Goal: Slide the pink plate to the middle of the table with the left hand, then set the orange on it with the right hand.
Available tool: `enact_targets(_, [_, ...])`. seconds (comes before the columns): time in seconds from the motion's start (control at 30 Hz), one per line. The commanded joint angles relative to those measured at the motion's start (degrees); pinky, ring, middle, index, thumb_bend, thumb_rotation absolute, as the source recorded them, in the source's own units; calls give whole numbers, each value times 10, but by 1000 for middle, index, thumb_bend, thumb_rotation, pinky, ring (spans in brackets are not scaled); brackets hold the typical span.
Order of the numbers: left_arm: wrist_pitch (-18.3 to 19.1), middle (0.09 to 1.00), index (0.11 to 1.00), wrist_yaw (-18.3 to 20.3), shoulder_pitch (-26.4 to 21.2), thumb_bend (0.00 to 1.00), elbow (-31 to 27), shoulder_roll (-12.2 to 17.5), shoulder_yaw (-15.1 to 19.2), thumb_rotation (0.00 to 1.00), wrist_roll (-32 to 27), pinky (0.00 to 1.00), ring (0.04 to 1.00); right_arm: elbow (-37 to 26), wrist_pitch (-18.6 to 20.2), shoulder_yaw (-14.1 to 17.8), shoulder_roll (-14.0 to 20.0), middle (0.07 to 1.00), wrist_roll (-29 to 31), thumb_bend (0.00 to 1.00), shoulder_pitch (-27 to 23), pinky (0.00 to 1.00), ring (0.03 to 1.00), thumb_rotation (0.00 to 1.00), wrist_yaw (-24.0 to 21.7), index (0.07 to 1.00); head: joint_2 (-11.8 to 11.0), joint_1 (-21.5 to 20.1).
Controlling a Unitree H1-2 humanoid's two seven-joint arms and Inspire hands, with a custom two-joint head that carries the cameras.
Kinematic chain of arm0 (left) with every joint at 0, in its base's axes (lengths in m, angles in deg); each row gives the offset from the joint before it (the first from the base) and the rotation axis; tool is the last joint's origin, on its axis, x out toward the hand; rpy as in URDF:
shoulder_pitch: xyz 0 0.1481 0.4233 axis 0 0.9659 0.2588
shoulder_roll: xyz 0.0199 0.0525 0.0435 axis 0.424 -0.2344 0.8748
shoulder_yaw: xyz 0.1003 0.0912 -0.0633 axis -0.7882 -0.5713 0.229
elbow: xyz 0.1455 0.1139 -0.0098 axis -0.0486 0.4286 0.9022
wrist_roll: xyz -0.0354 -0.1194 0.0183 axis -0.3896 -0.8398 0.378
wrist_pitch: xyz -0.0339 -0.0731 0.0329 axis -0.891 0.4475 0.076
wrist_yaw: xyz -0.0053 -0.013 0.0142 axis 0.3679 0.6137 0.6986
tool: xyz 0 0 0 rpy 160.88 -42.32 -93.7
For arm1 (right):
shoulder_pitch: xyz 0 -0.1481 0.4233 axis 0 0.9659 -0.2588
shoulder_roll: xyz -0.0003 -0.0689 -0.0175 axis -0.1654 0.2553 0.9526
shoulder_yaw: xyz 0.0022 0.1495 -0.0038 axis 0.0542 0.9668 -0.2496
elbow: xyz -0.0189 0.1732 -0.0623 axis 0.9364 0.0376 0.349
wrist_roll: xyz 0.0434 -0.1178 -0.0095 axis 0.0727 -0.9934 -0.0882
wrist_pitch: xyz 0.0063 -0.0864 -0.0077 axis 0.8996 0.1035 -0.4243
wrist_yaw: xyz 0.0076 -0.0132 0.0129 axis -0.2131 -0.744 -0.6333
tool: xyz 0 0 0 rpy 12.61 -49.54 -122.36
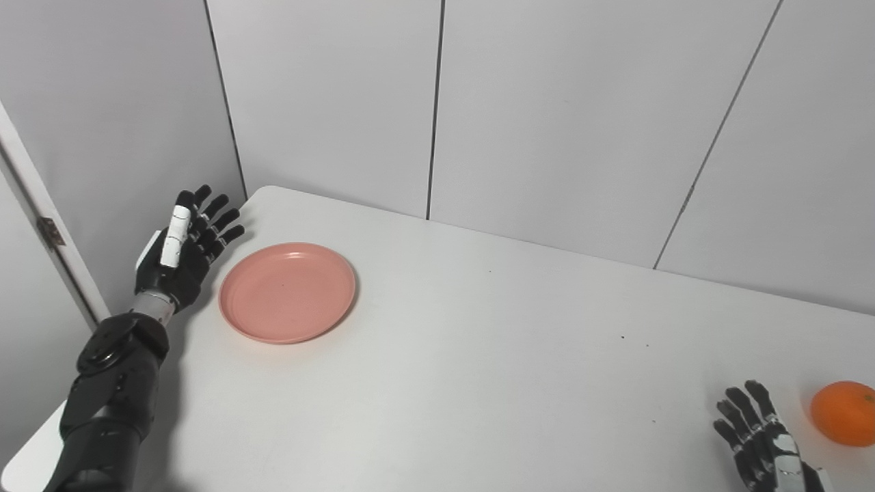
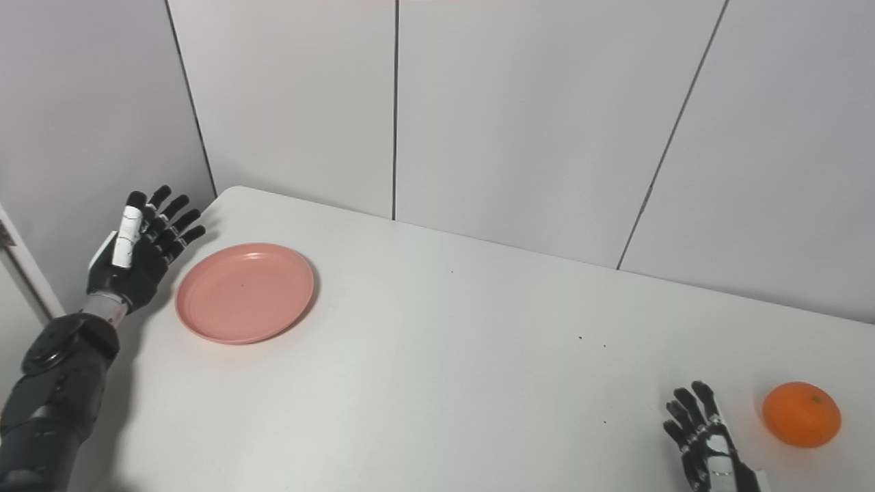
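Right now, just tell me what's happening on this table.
Nothing is being held yet. The left robot hand is open, fingers spread, just left of the pink plate, which sits empty near the table's left far corner, not yet in the middle. The right robot hand is also open, low at the near edge, a little left of the orange and apart from it. The orange rests on the table at the right. By the look of it, the plate slide has not started.
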Motion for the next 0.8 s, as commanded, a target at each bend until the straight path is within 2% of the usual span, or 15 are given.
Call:
enact_targets(0.0, [-23,918,989,5,-28,1000,-9,9,0,656,-1,807,879,45,13,-14,-24,931,2,825,52,928,926,946,2,957,1,-1])
enact_targets(0.13, [-32,928,979,15,-29,1000,5,11,-11,638,10,816,896,43,15,-14,-25,930,5,829,53,930,926,936,2,957,2,-3])
enact_targets(0.3, [-41,919,973,5,-29,1000,8,7,-18,620,18,792,876,42,15,-14,-26,931,6,831,53,932,926,930,1,961,3,-4])
enact_targets(0.4, [-48,918,958,1,-35,1000,25,6,-20,605,22,810,884,40,16,-14,-26,926,4,823,53,927,922,935,3,962,3,-5])
enact_targets(0.5, [-58,885,923,-5,-41,1000,43,6,-19,582,23,784,860,39,16,-15,-25,927,4,813,54,930,924,942,3,964,3,-5])
enact_targets(0.77, [-103,852,905,-12,-55,1000,113,14,-25,580,38,744,834,40,15,-14,-24,926,8,804,54,931,924,935,0,961,6,-6])
